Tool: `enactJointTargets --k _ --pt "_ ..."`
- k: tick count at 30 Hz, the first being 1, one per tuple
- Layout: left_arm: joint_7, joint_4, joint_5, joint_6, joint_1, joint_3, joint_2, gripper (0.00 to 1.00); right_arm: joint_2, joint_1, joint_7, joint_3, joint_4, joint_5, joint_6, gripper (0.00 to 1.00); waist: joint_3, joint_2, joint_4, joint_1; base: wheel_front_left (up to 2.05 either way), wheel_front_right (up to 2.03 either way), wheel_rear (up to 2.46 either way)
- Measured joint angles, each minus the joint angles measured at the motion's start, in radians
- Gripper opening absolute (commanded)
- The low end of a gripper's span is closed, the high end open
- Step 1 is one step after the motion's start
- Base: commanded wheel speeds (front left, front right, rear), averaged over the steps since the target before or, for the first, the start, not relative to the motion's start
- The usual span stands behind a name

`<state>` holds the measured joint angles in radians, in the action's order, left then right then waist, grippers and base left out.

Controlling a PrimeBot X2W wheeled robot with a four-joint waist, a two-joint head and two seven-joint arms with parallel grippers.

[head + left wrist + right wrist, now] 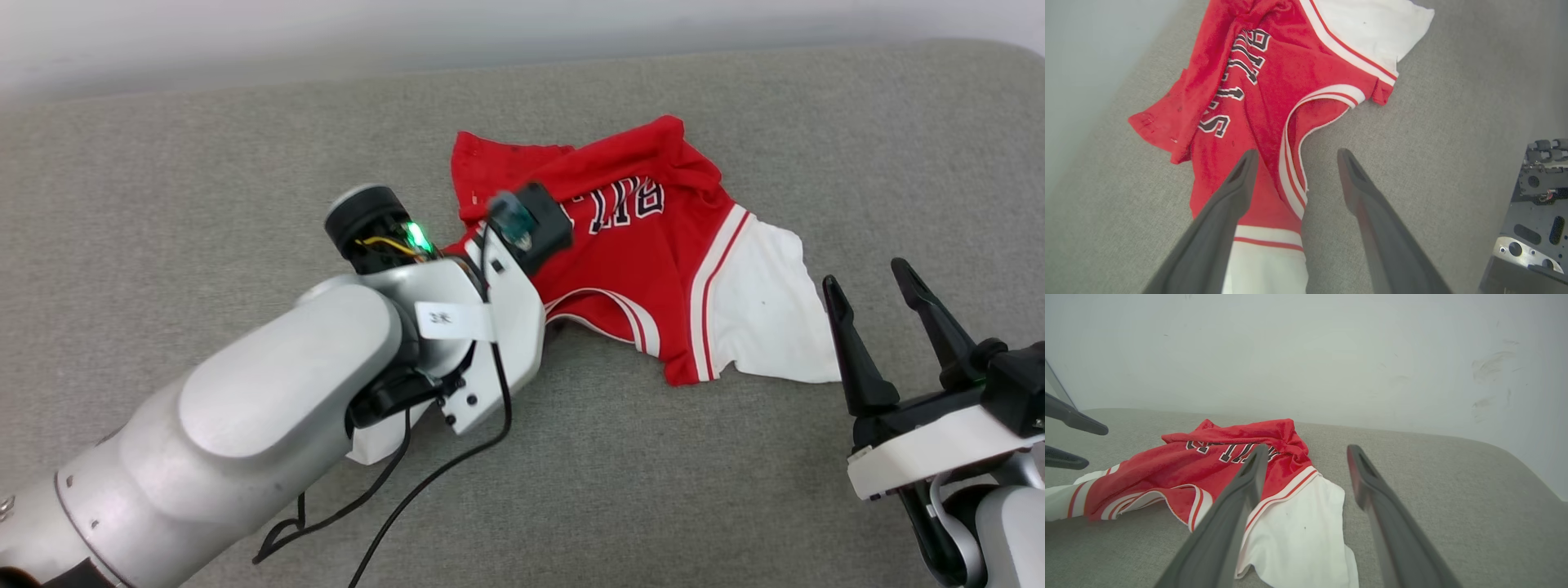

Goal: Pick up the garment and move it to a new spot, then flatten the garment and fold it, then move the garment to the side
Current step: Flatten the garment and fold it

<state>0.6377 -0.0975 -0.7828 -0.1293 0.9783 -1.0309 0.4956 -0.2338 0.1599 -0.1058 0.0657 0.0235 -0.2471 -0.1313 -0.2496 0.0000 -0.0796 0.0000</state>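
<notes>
The garment lies crumpled on the grey cushion, a red T-shirt with black white-outlined lettering and a white sleeve spread toward the right. My left forearm reaches over its left part and hides the fingers there. In the left wrist view my left gripper hangs open just above the garment. One finger is over the red cloth and the other over bare cushion, with the striped neck trim between them. My right gripper stands open beside the white sleeve, apart from it. The right wrist view shows the right gripper open beside the garment, and the left gripper at the left edge.
A grey cushioned surface carries everything, ending at a pale wall behind. Black cables dangle from my left arm. Part of my own base sits at the right of the left wrist view.
</notes>
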Motion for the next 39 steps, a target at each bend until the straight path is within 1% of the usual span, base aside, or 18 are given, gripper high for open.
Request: enactJointTargets --k 3,5,9,13,16,18,21,25,26,27,28,33,37,39 --pt "0.058 -0.016 -0.026 0.0 0.048 -0.101 0.012 1.0 0.0 0.013 -0.008 0.01 -0.008 -0.007 0.0 1.0 -0.016 0.0 -0.015 0.0 0.0 0.0 0.0" --pt "0.074 -0.035 -0.047 0.0 0.074 -0.156 0.019 1.0 -0.001 0.027 -0.017 0.016 -0.018 -0.009 0.0 1.0 -0.027 0.0 -0.024 0.0 0.0 0.0 0.0" --pt "0.08 -0.078 -0.065 0.0 0.105 -0.218 0.016 1.0 -0.001 0.049 -0.031 0.028 -0.033 -0.015 0.0 1.0 -0.053 0.0 -0.041 0.0 0.0 0.0 0.0" --pt "0.084 -0.13 -0.044 0.0 0.127 -0.242 0.023 1.0 -0.002 0.078 -0.045 0.041 -0.051 -0.017 0.0 1.0 -0.086 0.0 -0.056 0.0 0.0 0.0 0.0" --pt "0.108 -0.149 -0.029 0.0 0.126 -0.247 0.03 1.0 -0.003 0.093 -0.059 0.042 -0.061 -0.017 0.0 1.0 -0.11 0.0 -0.064 0.0 0.0 0.0 0.0" --pt "0.142 -0.14 -0.004 0.0 0.101 -0.247 0.032 1.0 -0.003 0.102 -0.066 0.044 -0.072 -0.017 0.0 1.0 -0.126 0.0 -0.067 0.0 0.0 0.0 0.0" --pt "0.16 -0.123 0.023 0.0 0.081 -0.237 0.039 1.0 -0.003 0.113 -0.075 0.047 -0.085 -0.017 0.0 1.0 -0.142 0.0 -0.07 0.0 0.0 0.0 0.0" --pt "0.141 -0.102 0.023 0.002 0.067 -0.231 0.049 1.0 -0.005 0.122 -0.085 0.049 -0.098 -0.016 0.0 1.0 -0.147 0.0 -0.067 0.0 0.0 0.0 0.0" --pt "0.132 -0.097 0.022 0.002 0.065 -0.231 0.049 0.49 -0.007 0.125 -0.087 0.047 -0.1 -0.016 0.0 1.0 -0.146 0.0 -0.064 0.0 0.0 0.0 0.0" --pt "0.114 -0.095 0.023 0.002 0.062 -0.233 0.052 0.04 -0.009 0.128 -0.088 0.046 -0.102 -0.016 0.0 1.0 -0.145 0.0 -0.061 0.0 0.0 0.0 0.0" --pt "0.107 -0.094 0.028 0.002 0.06 -0.235 0.053 0.0 -0.011 0.128 -0.089 0.044 -0.104 -0.016 0.0 1.0 -0.143 0.0 -0.059 0.0 0.0 0.0 0.0" --pt "0.04 -0.115 0.039 0.0 0.055 -0.244 0.054 0.0 -0.011 0.128 -0.092 0.05 -0.115 -0.01 0.0 1.0 -0.128 0.0 -0.045 0.0 0.0 0.0 0.0" --pt "-0.039 -0.124 0.016 0.0 0.064 -0.25 0.056 0.0 -0.014 0.127 -0.092 0.048 -0.122 -0.009 0.0 1.0 -0.112 -0.0001 -0.031 0.0 0.0 0.0 0.0" --pt "-0.077 -0.107 0.007 0.0 0.081 -0.251 0.069 0.0 -0.016 0.125 -0.092 0.046 -0.125 -0.009 0.0 1.0 -0.099 0.0 -0.024 0.0 0.0 0.0 0.0"
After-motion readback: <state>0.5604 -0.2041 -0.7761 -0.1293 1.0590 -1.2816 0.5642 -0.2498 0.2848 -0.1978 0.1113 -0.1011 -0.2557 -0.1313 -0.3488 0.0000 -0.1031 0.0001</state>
